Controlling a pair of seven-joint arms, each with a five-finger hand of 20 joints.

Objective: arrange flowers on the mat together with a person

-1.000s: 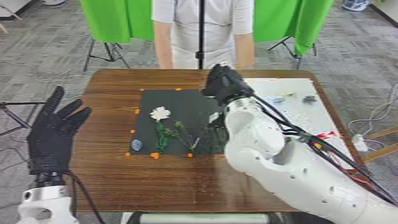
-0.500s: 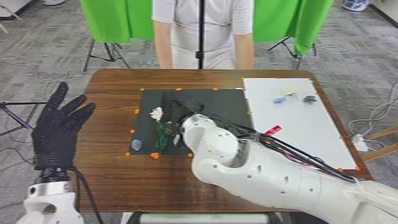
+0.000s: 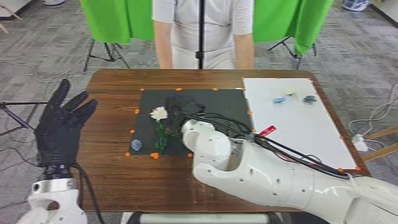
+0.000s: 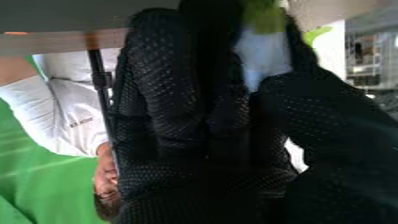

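Observation:
My right hand [image 3: 184, 106] is over the dark mat [image 3: 226, 102], just right of the white flower [image 3: 159, 113] with its green stem, and covers part of the mat. In the right wrist view, my right hand [image 4: 164, 105] has a whitish-blue piece [image 4: 260, 52] with a yellow-green end pinched between thumb and fingers. A small blue-grey oval piece [image 3: 136, 145] lies at the mat's near left corner. Off the table's left side, my left hand [image 3: 60, 130] is held up with straight fingers, open.
On the white sheet [image 3: 289, 130] at the right lie a small light-blue piece [image 3: 279, 100], a pale yellowish piece [image 3: 290, 93] and a dark blue-green piece [image 3: 309, 99]. My right forearm crosses the table's near right part. A person stands beyond the far edge.
My right hand has come from the mat's far right edge toward the near left, to beside the white flower. Lately it has shifted only slightly. The left hand has barely moved.

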